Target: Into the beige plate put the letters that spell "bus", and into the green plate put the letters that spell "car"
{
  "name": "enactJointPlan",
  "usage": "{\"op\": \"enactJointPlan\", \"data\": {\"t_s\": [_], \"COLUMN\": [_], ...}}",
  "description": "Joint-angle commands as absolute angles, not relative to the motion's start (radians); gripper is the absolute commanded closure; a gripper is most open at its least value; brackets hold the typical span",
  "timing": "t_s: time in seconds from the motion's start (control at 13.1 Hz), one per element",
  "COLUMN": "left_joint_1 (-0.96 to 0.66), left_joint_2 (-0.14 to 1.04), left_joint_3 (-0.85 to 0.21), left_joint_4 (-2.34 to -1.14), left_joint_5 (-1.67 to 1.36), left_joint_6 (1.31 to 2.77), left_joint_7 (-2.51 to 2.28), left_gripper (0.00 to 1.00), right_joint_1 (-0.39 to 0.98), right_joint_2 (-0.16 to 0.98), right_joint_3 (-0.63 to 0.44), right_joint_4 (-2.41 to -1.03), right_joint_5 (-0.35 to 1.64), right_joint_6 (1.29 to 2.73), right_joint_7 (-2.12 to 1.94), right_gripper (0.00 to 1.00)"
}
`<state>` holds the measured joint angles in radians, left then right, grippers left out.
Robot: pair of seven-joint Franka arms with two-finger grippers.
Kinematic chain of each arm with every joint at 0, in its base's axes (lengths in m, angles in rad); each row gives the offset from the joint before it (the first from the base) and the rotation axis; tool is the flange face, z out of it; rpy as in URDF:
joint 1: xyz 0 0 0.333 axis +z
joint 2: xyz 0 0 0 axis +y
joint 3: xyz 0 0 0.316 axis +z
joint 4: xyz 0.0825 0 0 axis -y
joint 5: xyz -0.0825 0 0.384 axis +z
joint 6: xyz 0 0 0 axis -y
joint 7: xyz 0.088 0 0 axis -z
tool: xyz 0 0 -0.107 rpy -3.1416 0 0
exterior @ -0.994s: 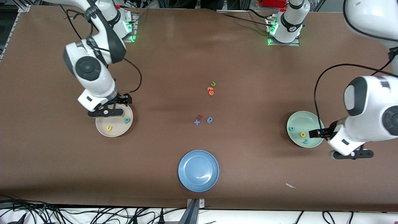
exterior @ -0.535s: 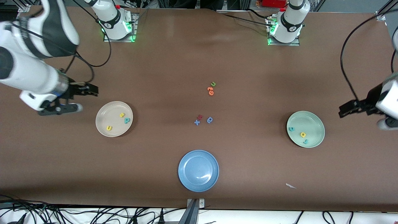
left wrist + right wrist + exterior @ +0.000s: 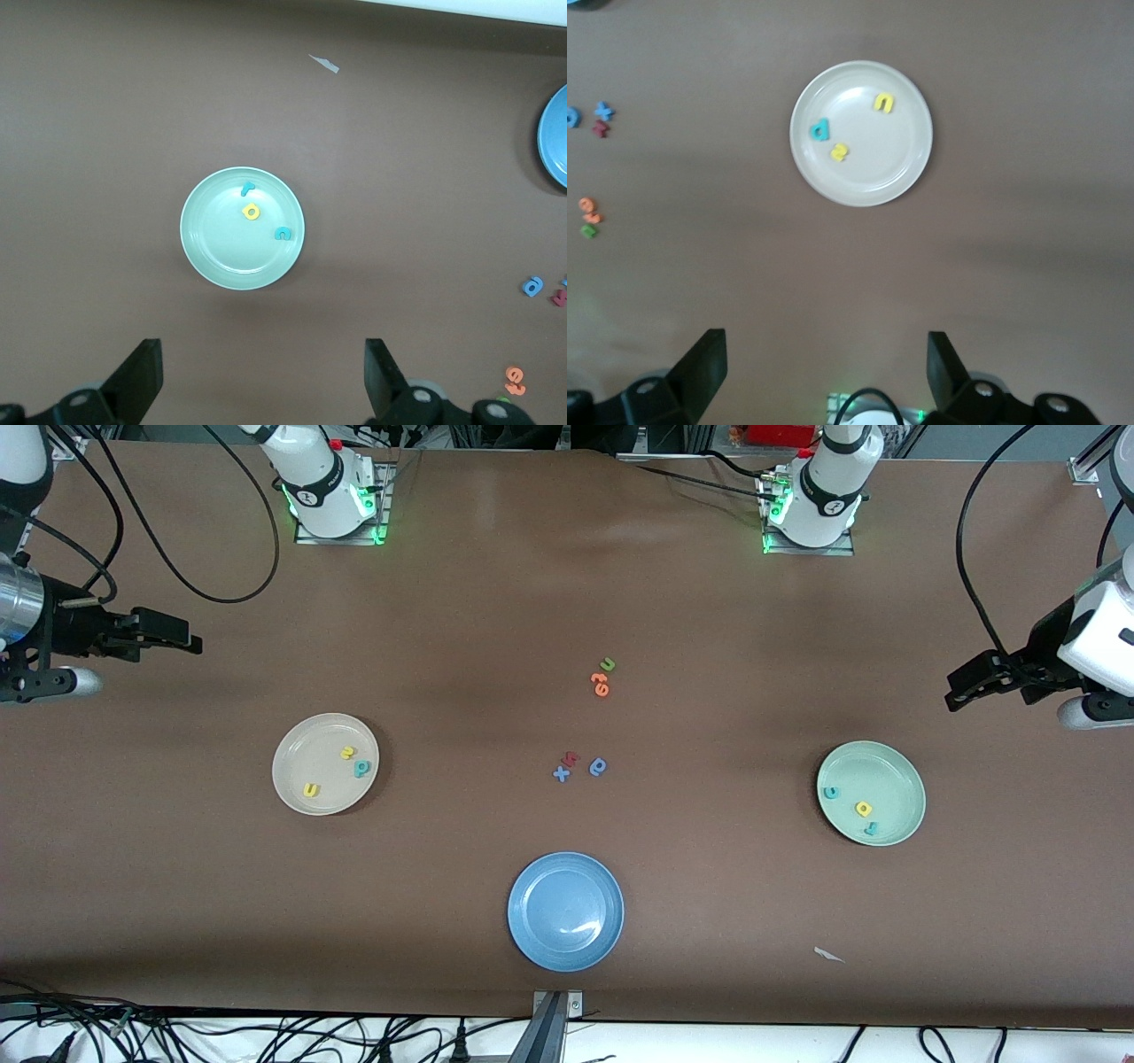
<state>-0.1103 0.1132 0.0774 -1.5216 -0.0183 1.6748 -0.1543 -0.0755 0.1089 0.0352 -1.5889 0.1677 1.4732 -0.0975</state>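
The beige plate point(image 3: 306, 760) holds a yellow s point(image 3: 346, 753), a teal b point(image 3: 361, 767) and a yellow u point(image 3: 310, 789); the right wrist view shows the same plate point(image 3: 868, 173) with all three. In the green plate point(image 3: 877, 766) lie a teal c point(image 3: 830, 792), a yellow a point(image 3: 863, 808) and a teal r point(image 3: 871, 829), also seen in this plate point(image 3: 217, 239) from the left wrist. My right gripper point(image 3: 40, 685) hangs open and empty high over the right arm's end of the table. My left gripper point(image 3: 1094, 710) hangs open and empty over the left arm's end.
A blue plate point(image 3: 565, 911) sits near the front camera at mid-table. In the middle lie a green u point(image 3: 608, 664), orange letters point(image 3: 601, 684), a blue x point(image 3: 561, 773), a red letter point(image 3: 570, 758) and a blue round-bodied letter point(image 3: 599, 766). A white scrap point(image 3: 828, 954) lies near the front edge.
Both arms have risen from their plates and swung outward toward the table's ends. The letters and plates have not moved.
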Motion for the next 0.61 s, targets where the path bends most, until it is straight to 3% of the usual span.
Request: {"op": "enactJointPlan", "data": {"t_s": [0.0, 0.31, 0.54], "left_joint_1": [-0.101, -0.094, -0.089], "left_joint_2": [0.066, 0.066, 0.095], "left_joint_3": [0.071, 0.072, 0.074], "left_joint_4": [-1.575, -1.574, -1.552], "left_joint_5": [-0.041, -0.04, -0.038], "left_joint_6": [1.684, 1.672, 1.637], "left_joint_7": [-0.178, -0.17, -0.166], "left_gripper": [0.0, 0.0, 0.0], "right_joint_1": [-0.057, -0.006, 0.081], "right_joint_2": [0.094, 0.026, 0.006], "right_joint_3": [0.026, 0.026, -0.061], "right_joint_4": [-1.588, -1.592, -1.598], "right_joint_5": [0.195, 0.026, 0.02], "right_joint_6": [1.447, 1.489, 1.479], "right_joint_7": [-0.04, -0.046, -0.04], "right_gripper": [0.0, 0.0, 0.0]}}
